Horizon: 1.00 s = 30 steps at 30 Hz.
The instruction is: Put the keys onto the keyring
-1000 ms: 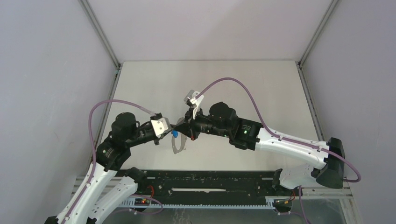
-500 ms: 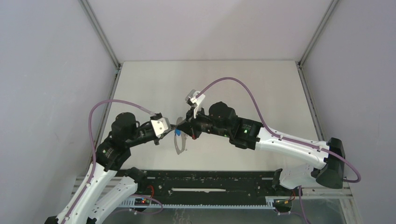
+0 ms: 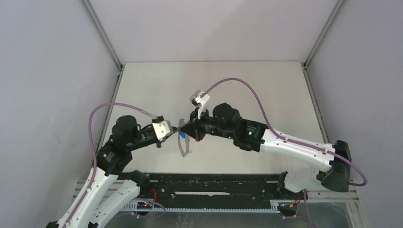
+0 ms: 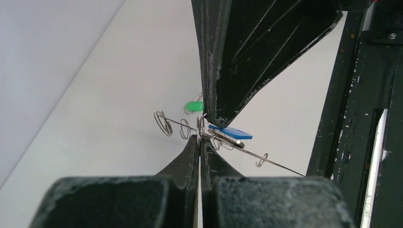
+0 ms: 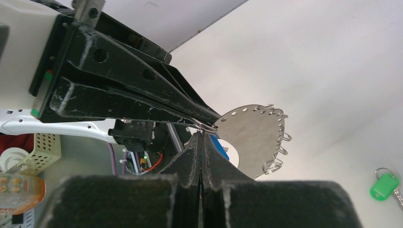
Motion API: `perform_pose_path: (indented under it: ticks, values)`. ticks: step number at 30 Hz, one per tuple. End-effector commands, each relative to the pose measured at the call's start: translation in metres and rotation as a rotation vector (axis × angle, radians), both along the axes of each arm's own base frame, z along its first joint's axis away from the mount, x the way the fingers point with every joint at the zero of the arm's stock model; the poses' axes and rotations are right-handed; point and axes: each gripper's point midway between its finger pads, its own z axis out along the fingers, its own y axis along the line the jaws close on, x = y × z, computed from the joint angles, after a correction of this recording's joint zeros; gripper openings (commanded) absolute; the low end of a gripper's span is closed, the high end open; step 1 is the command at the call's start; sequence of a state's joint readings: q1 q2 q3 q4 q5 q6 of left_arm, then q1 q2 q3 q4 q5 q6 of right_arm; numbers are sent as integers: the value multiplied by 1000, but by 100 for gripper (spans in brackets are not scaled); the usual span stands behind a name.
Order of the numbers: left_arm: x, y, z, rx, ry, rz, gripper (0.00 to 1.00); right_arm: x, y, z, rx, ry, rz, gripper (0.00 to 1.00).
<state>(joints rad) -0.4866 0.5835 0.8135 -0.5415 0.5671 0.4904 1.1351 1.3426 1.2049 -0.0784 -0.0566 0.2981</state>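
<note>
left gripper (image 4: 198,142): jaws closed, pinching a wire loop on the rim of the keyring (image 5: 252,133), held above the table (image 3: 266,95); right gripper (image 5: 202,137): jaws closed, tips at the same loop, what it grips cannot be told; blue key (image 4: 230,133): against that loop, threading unclear; green key (image 5: 384,186): on the table, well apart; step, judged: working the blue key on; next calls for a steady ring and fine wire-parting; containers: beige basket (image 5: 45,147), contents unreadable.
</note>
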Motion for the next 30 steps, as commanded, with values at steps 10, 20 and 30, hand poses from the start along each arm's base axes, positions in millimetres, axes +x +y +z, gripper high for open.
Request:
perform_pose_path:
  ticks: [10,20,30]
  values:
    - [-6,-5,5,-23,-44,-46,0,18,-10,20,74,28,-86,0]
    - [-6,-6,8,-40,-49,-49,0,22,-14,15,98,75,-84,0]
    - [-3,-9,15,-90,1,-21,0,17,-20,22,176,79,-40,0]
